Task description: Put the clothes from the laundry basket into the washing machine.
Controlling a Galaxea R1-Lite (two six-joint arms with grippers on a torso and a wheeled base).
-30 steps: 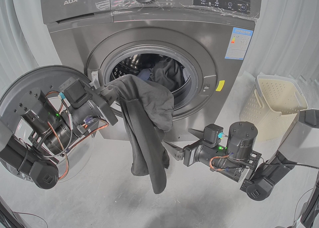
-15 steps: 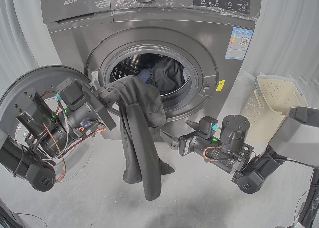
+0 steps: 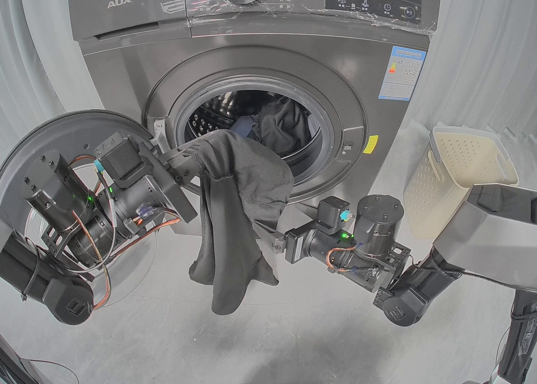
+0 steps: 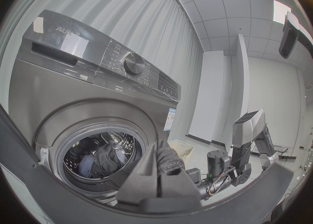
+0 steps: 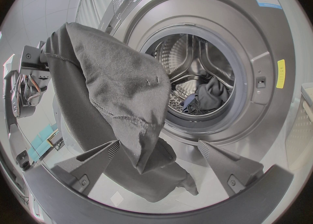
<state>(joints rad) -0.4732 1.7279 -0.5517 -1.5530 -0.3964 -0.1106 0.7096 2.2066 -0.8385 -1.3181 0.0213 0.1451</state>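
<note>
Right gripper point(image 5: 157, 149): fingers spread wide, nothing held. It is set low, in front of the machine's lower front panel and level with the hanging cloth. In the right wrist view a lower fold of the dark grey garment point(image 5: 117, 90) is seen hanging into the gap between the two fingers. Whether the cloth touches either pad cannot be told.

Left gripper point(image 3: 187, 162): fingers closed on an upper edge of the garment, the cloth bunched between the pads point(image 4: 143, 172). It is held just outside the lower left rim of the door opening.

Garment: hanging from the left gripper in front of the opening. Its bulk is outside the drum and hangs down in front of the machine, the lowest tail clear of the floor.

Washing machine point(image 3: 251, 49): its round door point(image 3: 67, 133) is swung open to the robot's left. Other dark clothes point(image 3: 279, 122) are seen lying inside the drum.

Laundry basket point(image 3: 458, 172): cream, perforated, tilted, standing on the floor just beside the machine on the robot's right.
</note>
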